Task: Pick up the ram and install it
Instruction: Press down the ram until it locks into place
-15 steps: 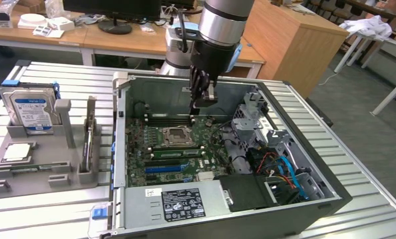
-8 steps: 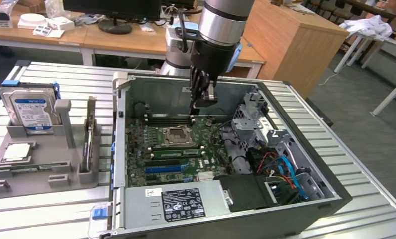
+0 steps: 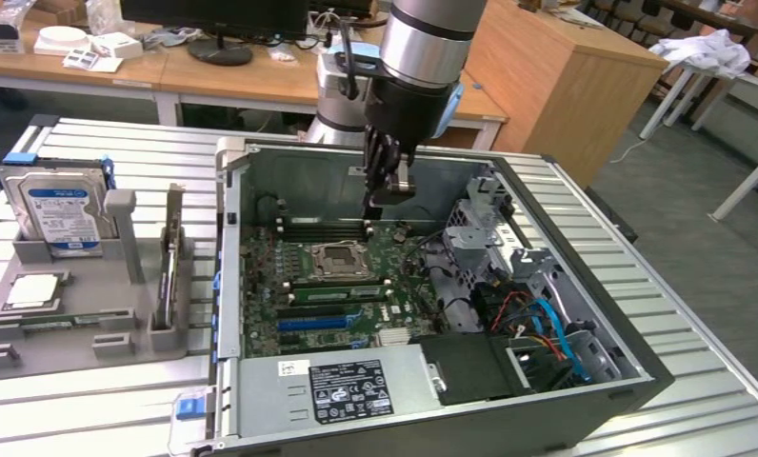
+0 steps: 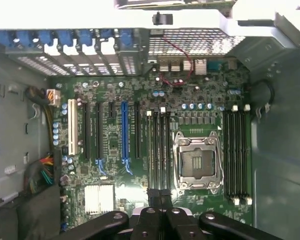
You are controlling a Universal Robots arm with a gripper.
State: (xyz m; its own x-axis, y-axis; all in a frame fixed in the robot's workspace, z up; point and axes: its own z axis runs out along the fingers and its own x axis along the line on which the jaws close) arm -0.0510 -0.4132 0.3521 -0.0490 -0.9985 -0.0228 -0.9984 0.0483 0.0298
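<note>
Closed, empty hand (image 3: 388, 195) hangs inside the open computer case (image 3: 633, 367) above the motherboard's memory slots (image 4: 159, 150); the ram (image 3: 172, 257) stands upright in the grey holder (image 3: 119, 324), ready for grasping.

Even indoor light, glare whitening the case rim (image 4: 65, 20), slightly soft

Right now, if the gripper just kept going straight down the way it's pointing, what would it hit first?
Probably the motherboard. The gripper, shut, points down into the open computer case, above the memory slots beside the processor socket. Those slots look likeliest, though depth is hard to judge.
</note>
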